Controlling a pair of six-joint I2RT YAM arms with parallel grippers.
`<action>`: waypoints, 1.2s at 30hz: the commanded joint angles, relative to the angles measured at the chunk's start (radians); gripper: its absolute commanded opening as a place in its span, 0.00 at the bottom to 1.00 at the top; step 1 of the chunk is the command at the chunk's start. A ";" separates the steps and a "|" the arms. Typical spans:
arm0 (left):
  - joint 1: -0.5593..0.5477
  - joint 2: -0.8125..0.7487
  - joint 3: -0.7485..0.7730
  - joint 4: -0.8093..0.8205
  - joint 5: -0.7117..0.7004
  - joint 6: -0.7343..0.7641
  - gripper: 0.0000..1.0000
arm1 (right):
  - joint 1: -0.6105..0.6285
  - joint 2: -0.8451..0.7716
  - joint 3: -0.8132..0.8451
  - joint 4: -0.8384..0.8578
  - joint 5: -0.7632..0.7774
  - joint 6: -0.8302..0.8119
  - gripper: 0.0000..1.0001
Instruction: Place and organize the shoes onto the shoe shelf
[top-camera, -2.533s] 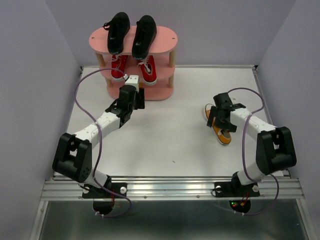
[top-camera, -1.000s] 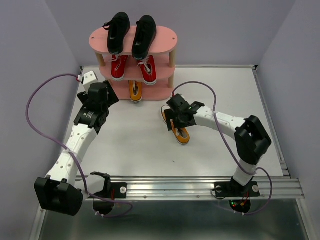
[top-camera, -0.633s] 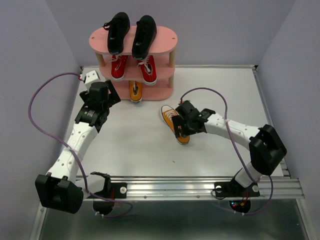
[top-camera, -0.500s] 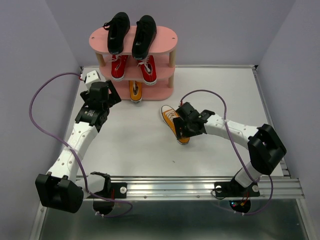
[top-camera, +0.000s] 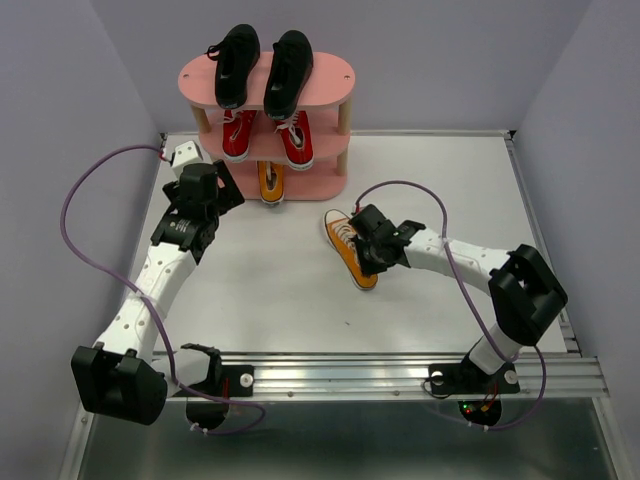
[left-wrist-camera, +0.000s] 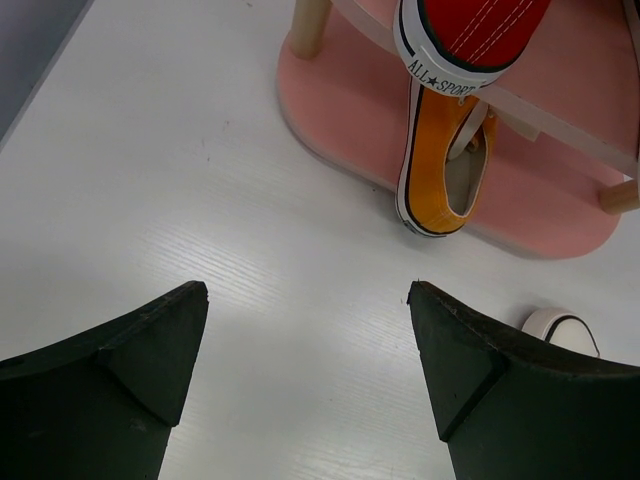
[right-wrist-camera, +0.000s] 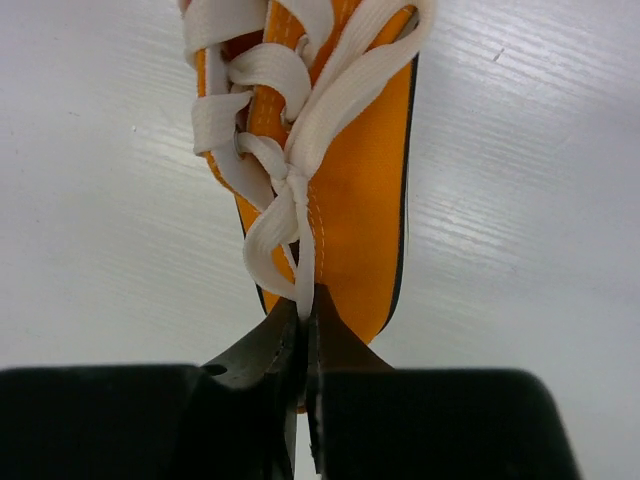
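An orange shoe (top-camera: 348, 250) with white laces lies on the table, right of centre. My right gripper (top-camera: 370, 250) is over its rear part. In the right wrist view the gripper (right-wrist-camera: 305, 312) is shut, pinching a white lace (right-wrist-camera: 292, 215) of that orange shoe (right-wrist-camera: 355, 200). The other orange shoe (top-camera: 270, 184) sits on the bottom board of the pink shoe shelf (top-camera: 330, 92), heel sticking out. Two red shoes (top-camera: 238, 135) fill the middle tier and two black shoes (top-camera: 236, 65) the top. My left gripper (top-camera: 218, 195) hangs open and empty, left of the shelf.
The left wrist view shows bare white table between my open fingers (left-wrist-camera: 150, 340), the shelf's bottom board (left-wrist-camera: 340, 95) ahead, a wooden post (left-wrist-camera: 308, 25), and the loose shoe's white toe (left-wrist-camera: 560, 330). Purple cables loop off both arms. Grey walls enclose the table.
My right gripper has gone from open to shut on the orange shoe's lace, and the shoe has moved well to the left. The left arm has moved up and to the left.
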 joint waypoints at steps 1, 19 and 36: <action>0.002 0.005 0.015 0.030 0.002 0.001 0.93 | 0.018 -0.004 0.022 0.029 -0.001 0.013 0.01; 0.004 -0.026 0.047 0.014 -0.019 0.024 0.93 | 0.027 0.031 0.309 0.008 0.120 0.118 0.01; 0.005 0.008 0.052 0.023 -0.005 0.030 0.93 | 0.064 0.056 0.291 -0.023 0.069 0.105 0.01</action>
